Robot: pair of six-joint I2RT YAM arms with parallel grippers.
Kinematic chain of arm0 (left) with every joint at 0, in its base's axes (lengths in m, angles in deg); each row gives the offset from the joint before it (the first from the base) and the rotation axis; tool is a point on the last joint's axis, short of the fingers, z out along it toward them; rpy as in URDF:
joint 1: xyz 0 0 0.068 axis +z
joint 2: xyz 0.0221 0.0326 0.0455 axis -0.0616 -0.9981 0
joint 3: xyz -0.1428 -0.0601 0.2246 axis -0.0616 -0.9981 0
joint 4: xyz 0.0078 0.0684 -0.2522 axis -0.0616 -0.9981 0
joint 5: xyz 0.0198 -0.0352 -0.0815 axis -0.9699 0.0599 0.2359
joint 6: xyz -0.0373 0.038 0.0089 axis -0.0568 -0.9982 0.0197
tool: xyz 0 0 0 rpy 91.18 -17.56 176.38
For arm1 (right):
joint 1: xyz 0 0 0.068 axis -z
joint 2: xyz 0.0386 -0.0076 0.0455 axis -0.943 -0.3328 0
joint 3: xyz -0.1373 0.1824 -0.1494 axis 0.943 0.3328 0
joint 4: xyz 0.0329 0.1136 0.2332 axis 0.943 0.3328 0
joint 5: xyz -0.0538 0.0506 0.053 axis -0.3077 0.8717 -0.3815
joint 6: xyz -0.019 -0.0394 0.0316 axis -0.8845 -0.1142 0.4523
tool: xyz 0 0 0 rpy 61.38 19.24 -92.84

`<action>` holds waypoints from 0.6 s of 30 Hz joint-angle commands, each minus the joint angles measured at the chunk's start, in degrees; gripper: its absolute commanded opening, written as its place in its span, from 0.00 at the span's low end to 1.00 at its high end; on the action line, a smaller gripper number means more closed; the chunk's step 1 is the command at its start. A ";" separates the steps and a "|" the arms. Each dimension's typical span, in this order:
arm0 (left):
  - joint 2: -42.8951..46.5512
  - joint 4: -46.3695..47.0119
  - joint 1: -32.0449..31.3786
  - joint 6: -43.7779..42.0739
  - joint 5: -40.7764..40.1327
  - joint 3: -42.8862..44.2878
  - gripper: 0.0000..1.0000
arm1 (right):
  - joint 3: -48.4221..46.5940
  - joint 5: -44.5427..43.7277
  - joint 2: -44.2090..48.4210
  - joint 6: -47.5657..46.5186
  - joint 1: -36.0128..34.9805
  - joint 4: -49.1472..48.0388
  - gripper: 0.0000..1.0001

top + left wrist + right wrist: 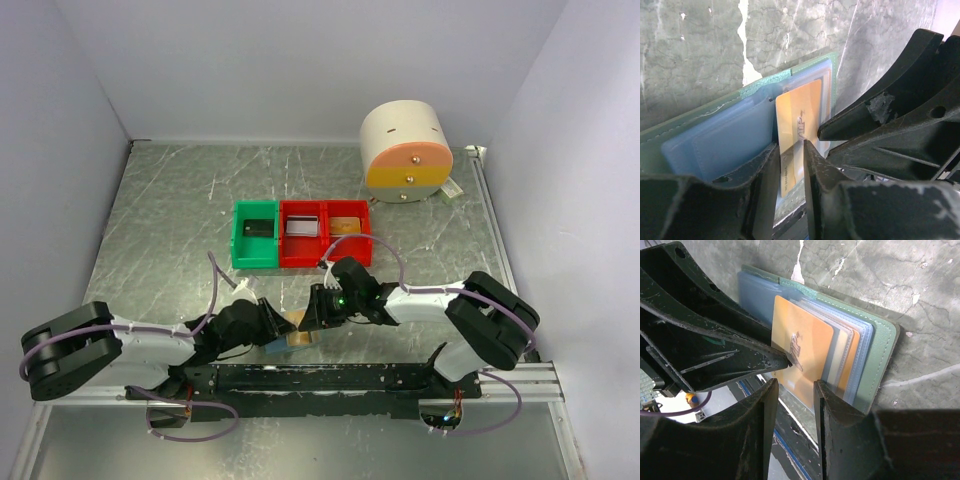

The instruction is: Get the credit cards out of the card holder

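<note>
The card holder [278, 346] lies open at the table's front edge between both grippers. It has pale blue translucent pockets [720, 140] on a green cover [882, 345]. An orange credit card [800, 110] sticks partly out of one pocket, seen also in the right wrist view [802, 330]. My left gripper [790, 145] is closed to a narrow gap on this card's near end. Another orange card [854, 360] stays inside the sleeves. My right gripper [796, 386] is slightly open and empty, with one finger [840, 410] over the holder's edge.
A green bin [255, 250] and two red bins [303, 252] [349, 247] stand mid-table, each with a card-like item inside. A round cream drawer unit [405, 150] stands at the back right. A black rail [330, 378] runs along the front edge. Walls enclose the table.
</note>
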 commanded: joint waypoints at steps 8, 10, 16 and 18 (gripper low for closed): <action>8.26 -11.63 0.28 -0.78 -1.39 -0.18 0.12 | 1.47 -3.63 -2.12 -1.94 -0.17 4.57 0.36; 10.43 -13.86 0.24 -0.69 -1.88 -0.31 0.07 | 1.24 -3.61 -2.26 -2.14 -0.17 4.87 0.36; 13.77 -18.12 0.28 -0.73 -2.66 -0.31 0.07 | 0.21 -3.65 -2.16 -2.37 -0.17 5.62 0.36; 13.78 -19.34 0.28 -1.09 -2.63 0.39 0.07 | -0.25 -3.58 -2.10 -2.54 -0.17 5.93 0.36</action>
